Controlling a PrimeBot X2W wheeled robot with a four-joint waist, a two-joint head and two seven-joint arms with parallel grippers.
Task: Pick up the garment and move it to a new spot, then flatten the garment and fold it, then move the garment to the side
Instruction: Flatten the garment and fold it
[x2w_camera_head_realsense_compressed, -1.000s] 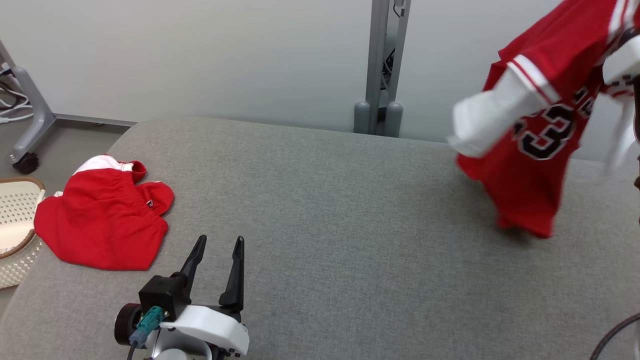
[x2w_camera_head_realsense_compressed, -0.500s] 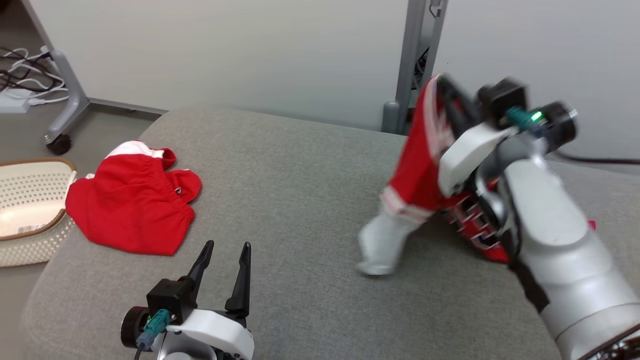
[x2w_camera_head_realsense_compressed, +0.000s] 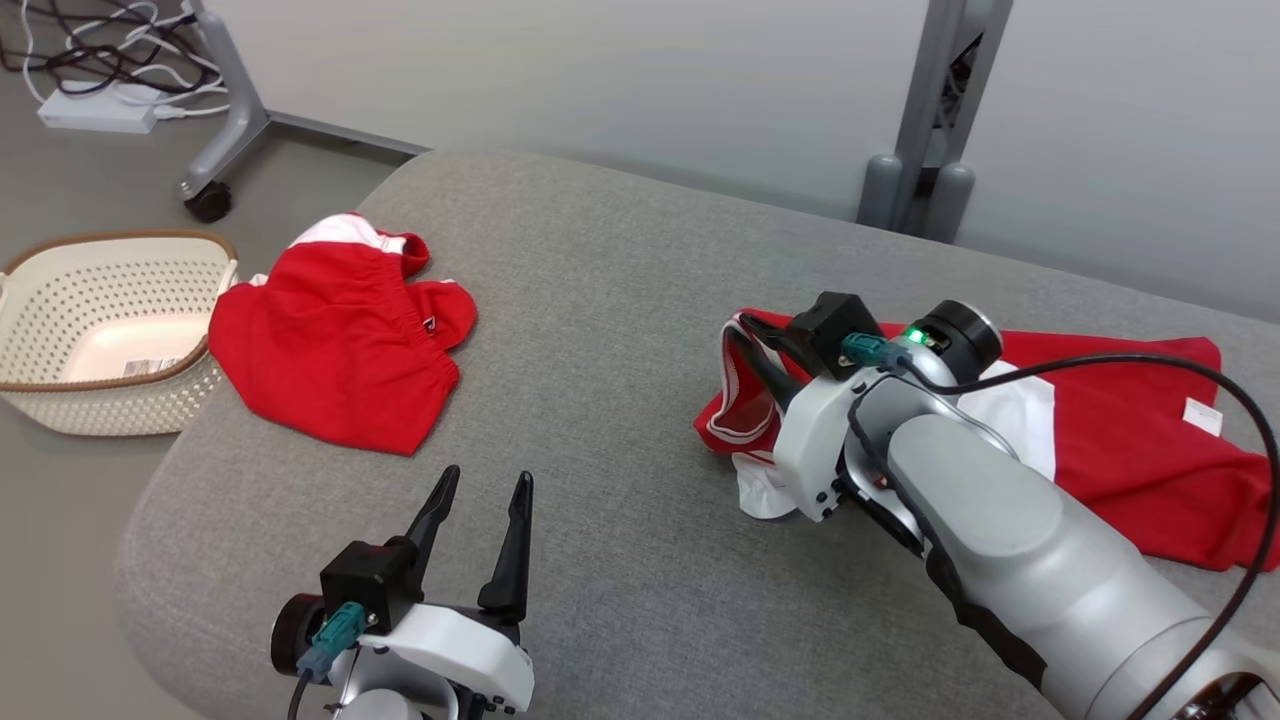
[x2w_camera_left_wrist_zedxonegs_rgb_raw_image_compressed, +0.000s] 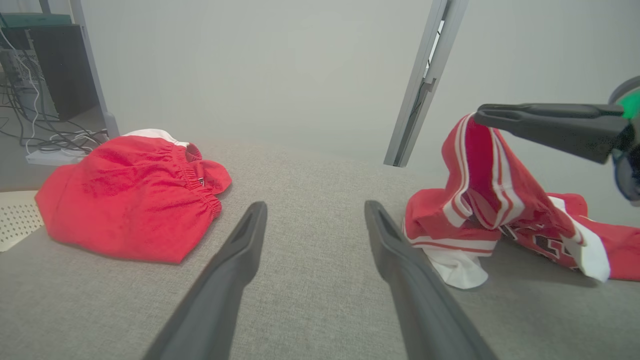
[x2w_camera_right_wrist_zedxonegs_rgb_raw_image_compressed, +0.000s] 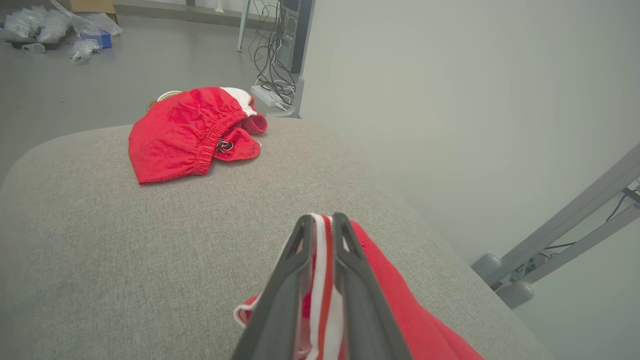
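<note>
Left gripper (x2w_camera_head_realsense_compressed: 487, 476) and right gripper (x2w_camera_head_realsense_compressed: 740, 332): 2 long dark fingers (x2w_camera_head_realsense_compressed: 512, 540), white shell (x2w_camera_head_realsense_compressed: 450, 650), teal connector (x2w_camera_head_realsense_compressed: 335, 632) each. Right forearm (x2w_camera_head_realsense_compressed: 1000, 510) grey, with black cable (x2w_camera_head_realsense_compressed: 1180, 365) and green light (x2w_camera_head_realsense_compressed: 915, 333).

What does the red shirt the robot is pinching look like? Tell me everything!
The jersey is red, soft-looking cloth with red-and-white striped trim, white sleeve parts and black numbers edged in white. A small white tag shows near one end. It lies rumpled, mostly spread out on the grey padded surface. One striped edge is lifted up off the surface, pinched between the closed jaws of the right gripper.
</note>
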